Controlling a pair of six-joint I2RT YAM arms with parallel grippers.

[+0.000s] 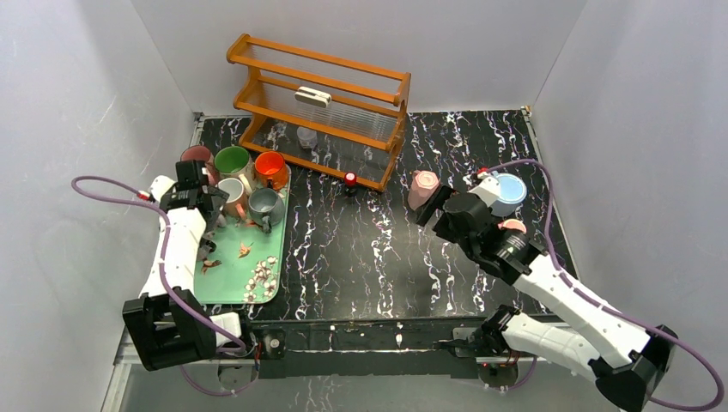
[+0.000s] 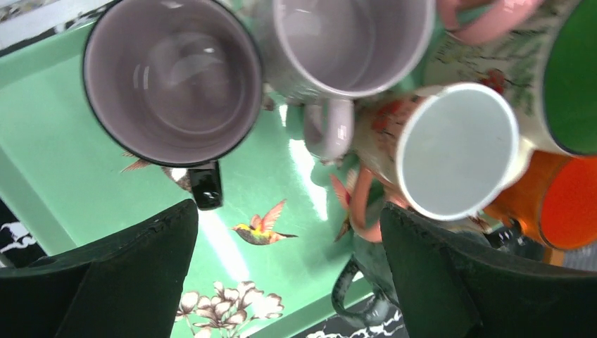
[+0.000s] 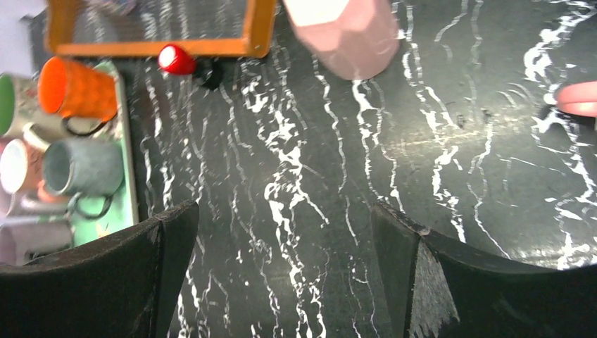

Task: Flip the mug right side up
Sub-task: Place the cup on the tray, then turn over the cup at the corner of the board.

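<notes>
The right gripper (image 3: 281,211) stands wide and empty, aimed at the pink mug (image 3: 345,35) just ahead on the table (image 3: 457,141), apparently base-up, ready to straddle it. The left gripper (image 2: 288,211), equally wide, hovers over upright mugs (image 2: 172,77) on the tray (image 2: 56,162).

You have the tray (image 1: 227,276) on the table's (image 1: 360,249) left side, with mugs (image 1: 233,161) crowded at its far end. The rack (image 1: 343,67) stands at centre back. A lone mug (image 1: 422,187) sits on the table, just right of the rack's right end and nearer you.
</notes>
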